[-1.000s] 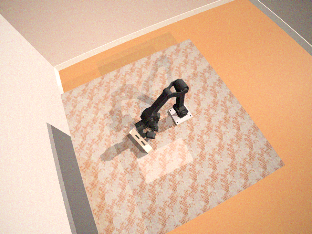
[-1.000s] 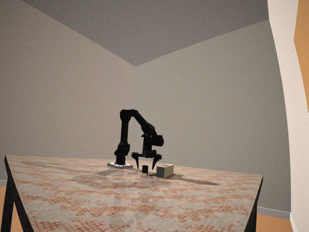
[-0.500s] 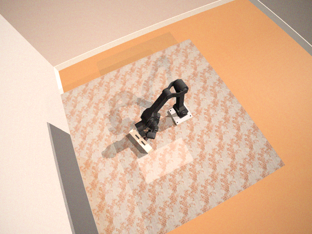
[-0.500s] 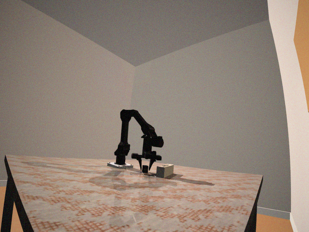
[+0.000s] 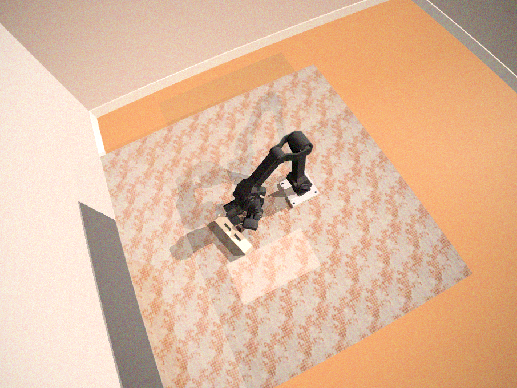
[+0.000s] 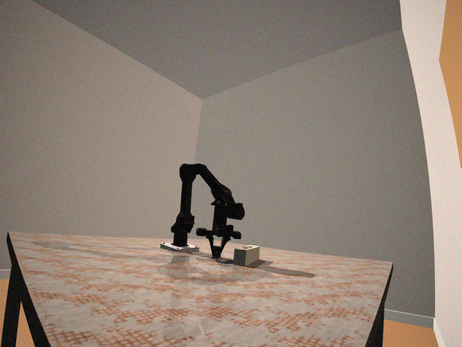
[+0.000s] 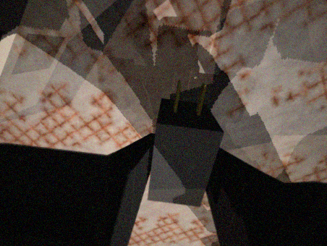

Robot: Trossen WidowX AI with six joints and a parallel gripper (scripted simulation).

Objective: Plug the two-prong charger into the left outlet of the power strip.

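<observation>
The black two-prong charger is between the fingers of my gripper, which is shut on its sides. The two brass prongs point up the wrist view, away from the fingers. The charger is at or very close to the table top; any small gap under it cannot be told. The cream power strip stands beside the gripper, with two dark outlets on its top. A corner of the strip shows at the upper left of the wrist view. In the top view the arm hides the charger.
The arm's white base plate is bolted behind the gripper. The patterned table extends on all sides of the strip. Shadows of the arm fall across the table and around the charger.
</observation>
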